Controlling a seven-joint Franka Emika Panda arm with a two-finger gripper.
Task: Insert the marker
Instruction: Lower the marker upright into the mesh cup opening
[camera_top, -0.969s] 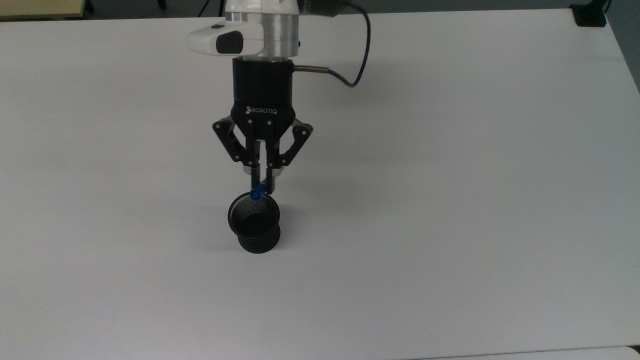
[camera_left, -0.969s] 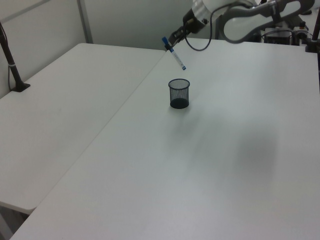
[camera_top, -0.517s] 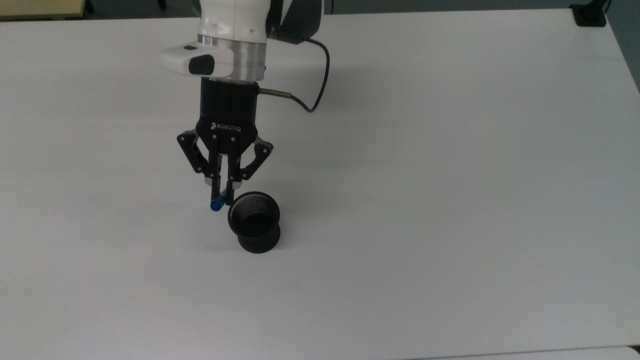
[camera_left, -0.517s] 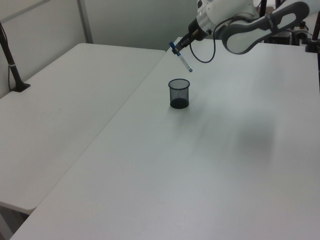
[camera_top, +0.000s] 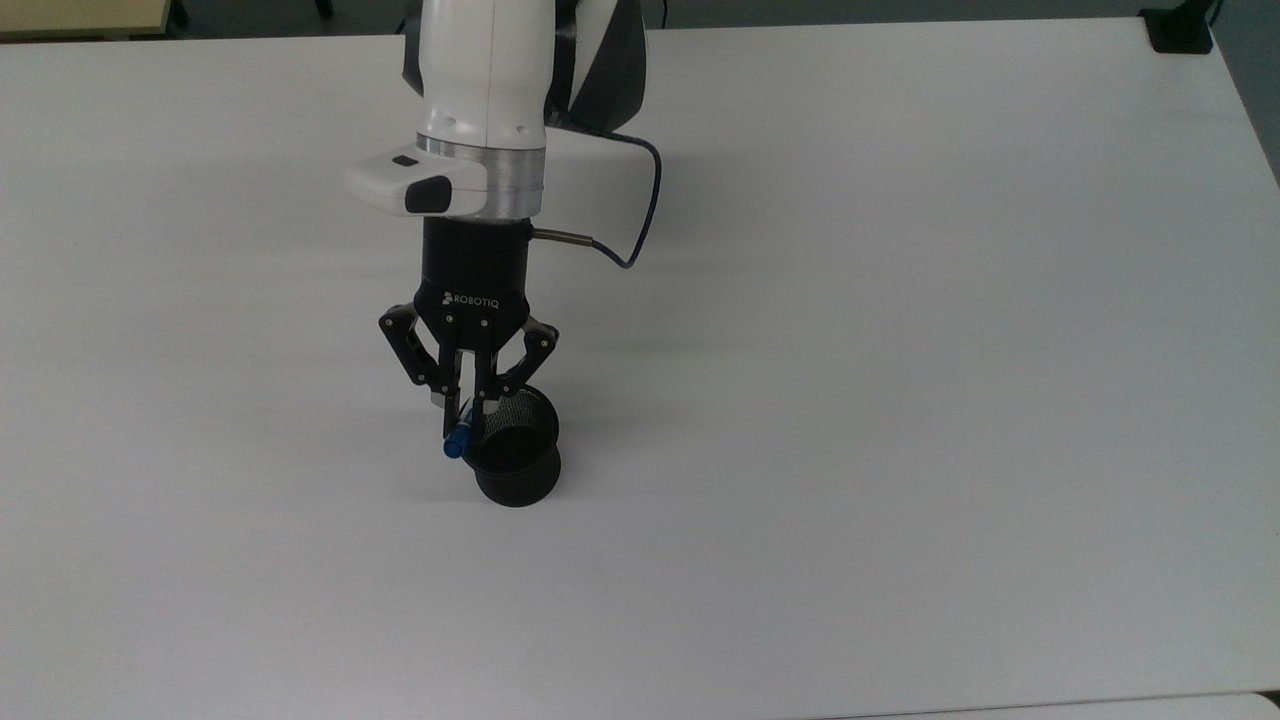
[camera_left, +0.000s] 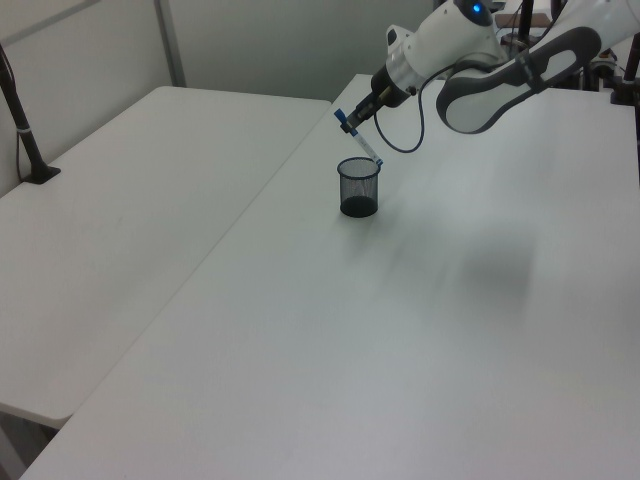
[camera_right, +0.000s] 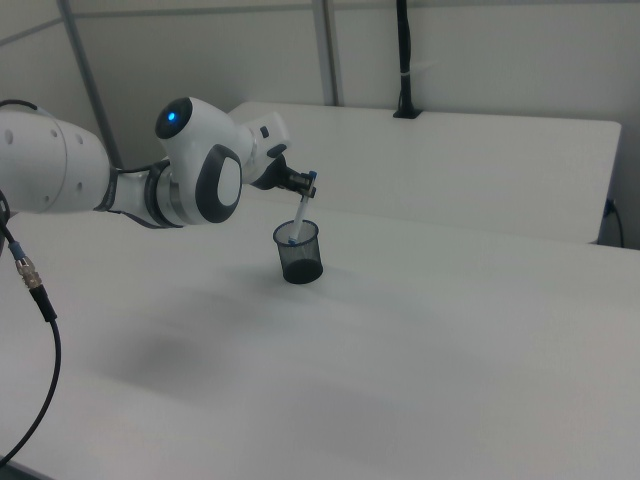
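Tool (camera_top: 470, 428) clamped on marker (camera_left: 357, 142) near cap end. Since 0.5 s ago: dropped twd mesh cup (camera_left: 358, 187), marker tip now at cup rim. Insertion imminent; counter (camera_top: 900, 400) otherwise unchanged.

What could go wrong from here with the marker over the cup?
1. The marker is held tilted, its lower end right at the cup's rim. Pushed down at this angle, it could catch the rim instead of sliding in.
2. The mesh cup stands free on the table, so a sideways push from the marker may tip it or slide it.
3. The hand grips near the cap end. If released while tilted, the marker may lever out over the rim.
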